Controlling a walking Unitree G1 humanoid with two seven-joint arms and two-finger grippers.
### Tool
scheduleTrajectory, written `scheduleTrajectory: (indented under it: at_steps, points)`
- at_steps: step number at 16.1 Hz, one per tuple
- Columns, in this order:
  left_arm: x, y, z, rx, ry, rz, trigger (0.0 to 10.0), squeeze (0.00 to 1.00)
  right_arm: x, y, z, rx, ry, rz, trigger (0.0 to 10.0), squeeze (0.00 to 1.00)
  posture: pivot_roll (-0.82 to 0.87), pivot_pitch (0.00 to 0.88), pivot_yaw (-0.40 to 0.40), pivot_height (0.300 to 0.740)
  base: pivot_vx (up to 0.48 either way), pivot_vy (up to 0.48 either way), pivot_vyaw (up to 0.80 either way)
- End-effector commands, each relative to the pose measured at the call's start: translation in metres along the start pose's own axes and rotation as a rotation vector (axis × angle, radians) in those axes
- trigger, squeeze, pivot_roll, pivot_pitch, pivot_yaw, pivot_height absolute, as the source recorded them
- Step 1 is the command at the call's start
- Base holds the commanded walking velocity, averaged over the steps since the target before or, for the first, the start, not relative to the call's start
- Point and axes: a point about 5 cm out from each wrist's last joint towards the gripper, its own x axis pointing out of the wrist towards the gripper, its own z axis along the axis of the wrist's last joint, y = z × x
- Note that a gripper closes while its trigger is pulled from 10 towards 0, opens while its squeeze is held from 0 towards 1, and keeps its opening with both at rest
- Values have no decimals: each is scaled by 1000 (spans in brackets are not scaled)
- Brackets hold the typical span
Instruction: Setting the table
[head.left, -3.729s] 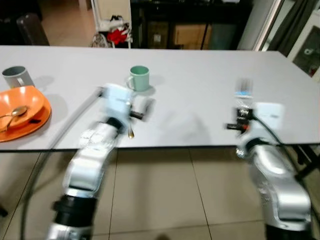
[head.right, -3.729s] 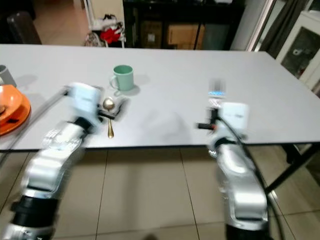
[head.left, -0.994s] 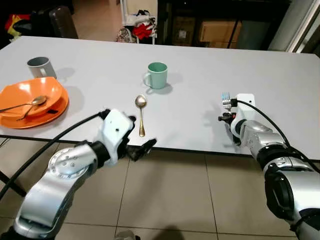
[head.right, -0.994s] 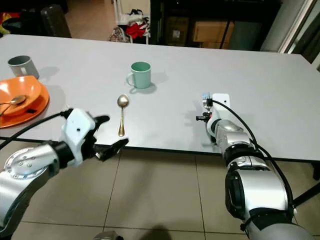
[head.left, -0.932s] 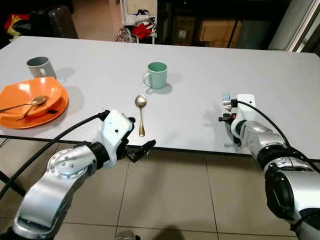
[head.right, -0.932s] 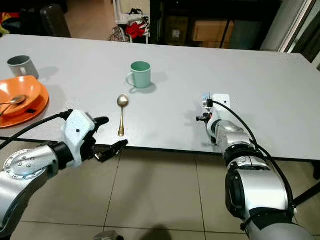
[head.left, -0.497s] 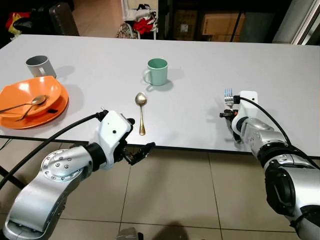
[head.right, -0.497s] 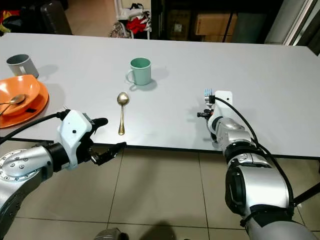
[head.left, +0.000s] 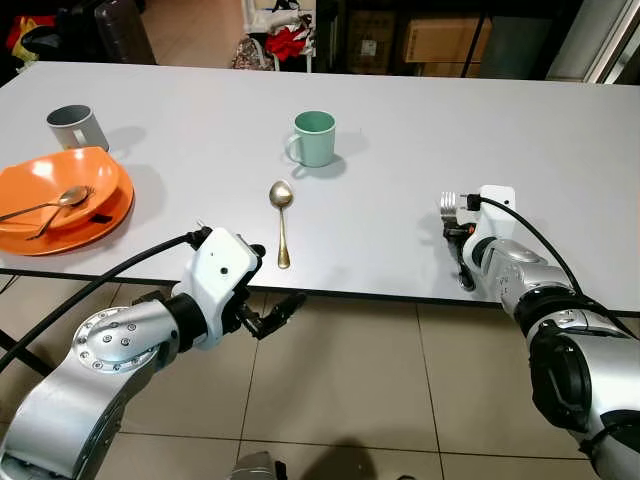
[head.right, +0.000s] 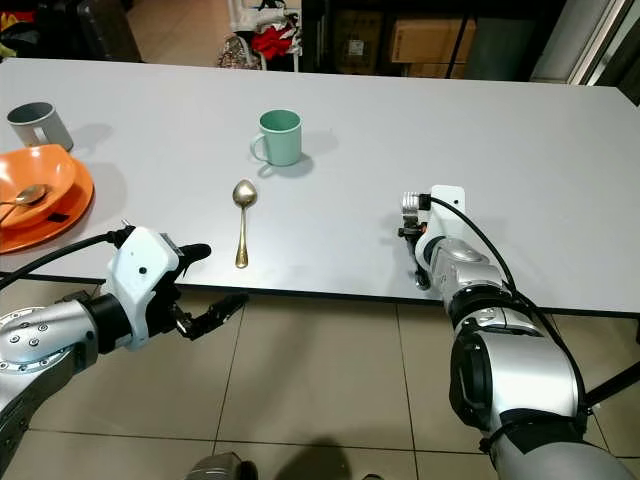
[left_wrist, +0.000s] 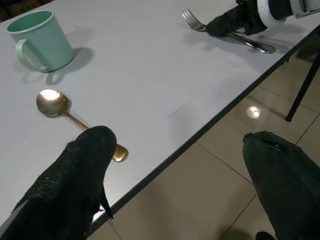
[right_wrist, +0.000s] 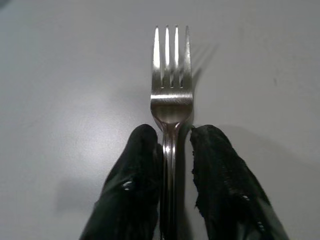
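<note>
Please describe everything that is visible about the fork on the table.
The fork looks like shiny silver metal, with four straight tines and a slim handle. It lies low on the white table, near the front edge, tines pointing away from the robot. The right pincer is slightly open around its neck, one black finger on each side. In the left wrist view its handle end rests on the table behind the pincer. Nothing else touches it.

Fork (right_wrist: 171, 95): polished silver metal, mirror-glossy. Spoon (head.left: 281, 217): brass-toned metal, shiny bowl. Table (head.left: 400, 150): smooth matt pale-grey laminate. Mug (head.left: 313, 138): matt mint-green plastic look. Plates (head.left: 60, 215): glossy orange. Gripper fingers (right_wrist: 135, 180): black, rough, grainy. Floor (head.left: 330, 390): semi-gloss beige tile.
</note>
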Motion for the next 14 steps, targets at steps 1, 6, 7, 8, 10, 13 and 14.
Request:
scheduleTrajectory:
  at_steps: [1, 6, 7, 8, 10, 13, 14]
  points:
    - [-3, 1, 1, 4, 6, 14, 10000, 0, 0, 0, -1, 5, 7, -2, 10000, 1000, 267, 90, 13, 740, 0, 0, 0]
    - [4, 9, 6, 13, -34, 83, 10000, 0, -2, -8, 13, -89, -51, -33, 10000, 1000, 245, 34, 4, 740, 0, 0, 0]
    - [7, 10, 7, 7, -49, 115, 10000, 0, -3, -12, 18, -111, -73, -41, 10000, 1000, 236, 18, 4, 740, 0, 0, 0]
    - [13, 16, 10, -7, -83, 184, 10000, 0, -6, -15, 36, -47, -166, -23, 10000, 1000, 217, 0, 4, 740, 0, 0, 0]
    - [20, 24, 13, -29, -111, 260, 10000, 0, -10, -18, 49, -40, -244, -4, 10000, 1000, 190, 0, 4, 740, 0, 0, 0]
    - [33, 38, 7, -36, -115, 436, 10000, 643, -28, -17, 47, -60, -384, 54, 10000, 1000, 133, 0, 0, 740, 0, 0, 0]
    - [37, 41, 6, -69, -130, 449, 10000, 1000, -42, -12, 37, -36, -408, 62, 10000, 1000, 119, 0, -6, 740, 0, 0, 0]
